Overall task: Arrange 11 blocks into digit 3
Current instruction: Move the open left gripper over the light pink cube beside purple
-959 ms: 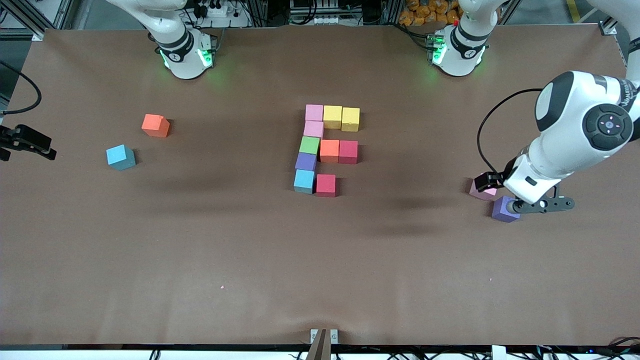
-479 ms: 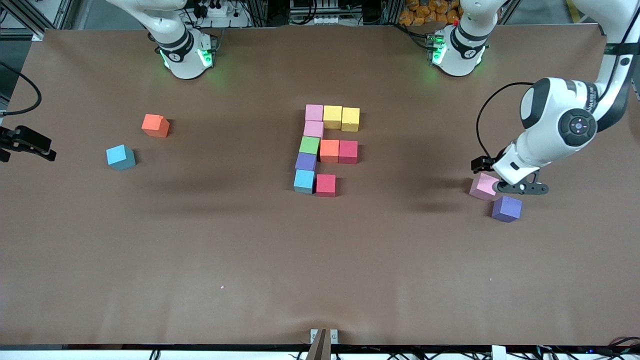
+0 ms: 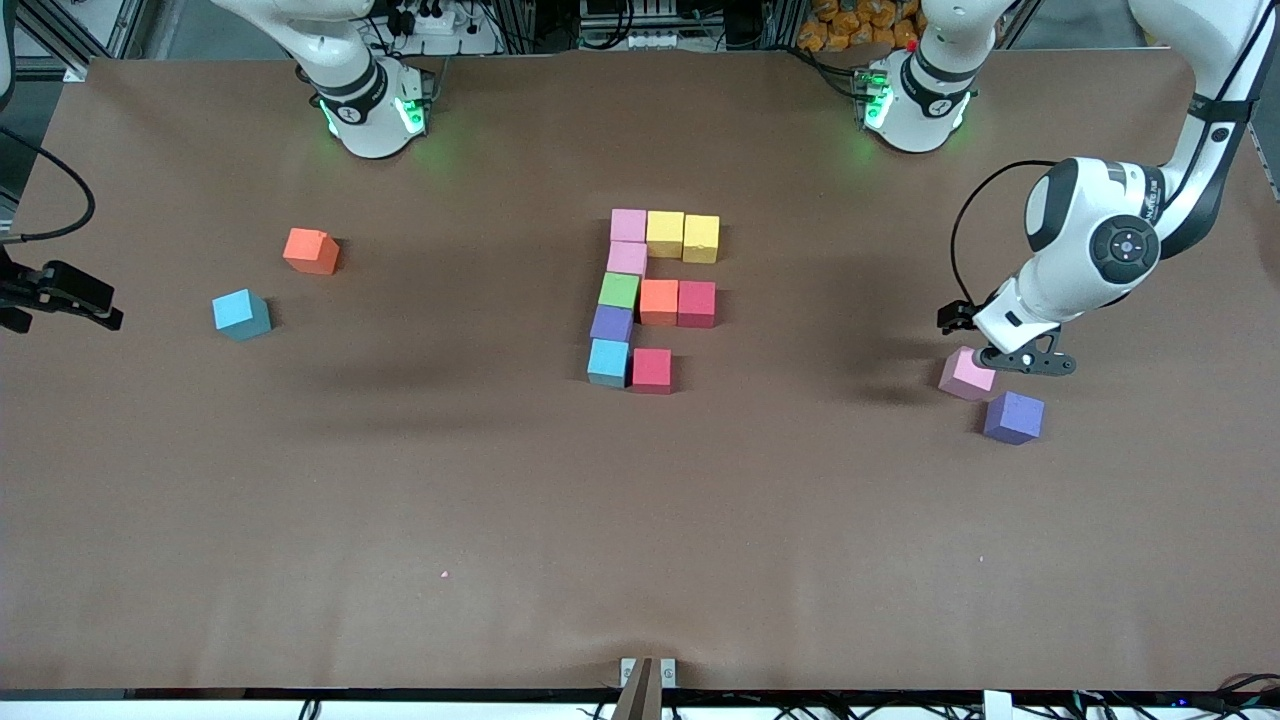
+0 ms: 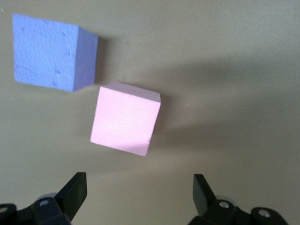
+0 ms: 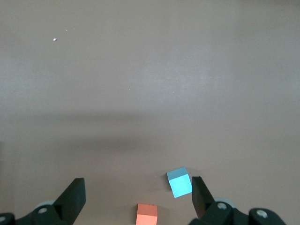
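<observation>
At the middle of the tabletop [image 3: 500,520] sits the unfinished digit 3 [image 3: 655,295], ten touching blocks. A loose pink block [image 3: 966,374] lies toward the left arm's end, a loose purple block [image 3: 1013,417] just beside it, nearer the camera. The left pincer [image 3: 1020,358] hangs over the pink block, fingers apart, empty. The right pincer [image 5: 136,199], also spread and empty, waits near an orange block [image 3: 311,250] and cyan block [image 3: 241,314].
</observation>
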You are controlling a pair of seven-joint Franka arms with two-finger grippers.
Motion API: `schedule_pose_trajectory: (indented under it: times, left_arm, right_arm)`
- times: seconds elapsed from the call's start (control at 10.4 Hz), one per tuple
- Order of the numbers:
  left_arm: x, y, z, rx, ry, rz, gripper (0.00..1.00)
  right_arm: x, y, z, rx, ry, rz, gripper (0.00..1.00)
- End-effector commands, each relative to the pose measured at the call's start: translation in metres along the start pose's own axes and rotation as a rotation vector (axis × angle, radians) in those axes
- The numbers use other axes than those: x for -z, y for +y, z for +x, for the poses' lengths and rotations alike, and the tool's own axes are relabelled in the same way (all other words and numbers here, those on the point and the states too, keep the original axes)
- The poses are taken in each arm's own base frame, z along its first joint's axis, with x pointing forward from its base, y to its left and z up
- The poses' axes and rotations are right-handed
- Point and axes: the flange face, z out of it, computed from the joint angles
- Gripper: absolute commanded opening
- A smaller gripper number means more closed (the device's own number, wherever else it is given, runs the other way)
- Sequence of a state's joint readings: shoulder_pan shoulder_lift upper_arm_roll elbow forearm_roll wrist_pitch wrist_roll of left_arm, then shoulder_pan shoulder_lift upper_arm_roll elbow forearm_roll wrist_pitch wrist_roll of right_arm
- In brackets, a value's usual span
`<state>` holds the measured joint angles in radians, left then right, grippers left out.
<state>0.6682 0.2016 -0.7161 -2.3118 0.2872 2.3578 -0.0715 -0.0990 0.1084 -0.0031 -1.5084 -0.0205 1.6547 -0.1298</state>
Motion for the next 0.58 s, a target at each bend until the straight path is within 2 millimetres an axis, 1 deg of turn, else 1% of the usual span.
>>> schedule_pose_trajectory:
  times: [0.0, 0.19, 0.29, 0.48]
  left_arm:
    - [-0.011, -0.009, 0.004, -0.064, 0.048, 0.029, 1.0]
    - [-0.025, -0.01, 0.009, -0.102, 0.074, 0.031, 1.0]
    - [-0.025, -0.012, 0.012, -0.105, 0.079, 0.04, 1.0]
    - [-0.031, -0.011, 0.014, -0.119, 0.074, 0.034, 1.0]
  right_arm:
    - [0.006, 0.0, 0.003, -0.002, 0.009, -0.004, 1.0]
    - [0.006, 0.002, 0.003, -0.006, 0.011, -0.003, 1.0]
    - [0.006, 0.002, 0.003, -0.006, 0.011, -0.003, 1.0]
    - [0.006, 0.002, 0.003, -0.006, 0.011, -0.003, 1.0]
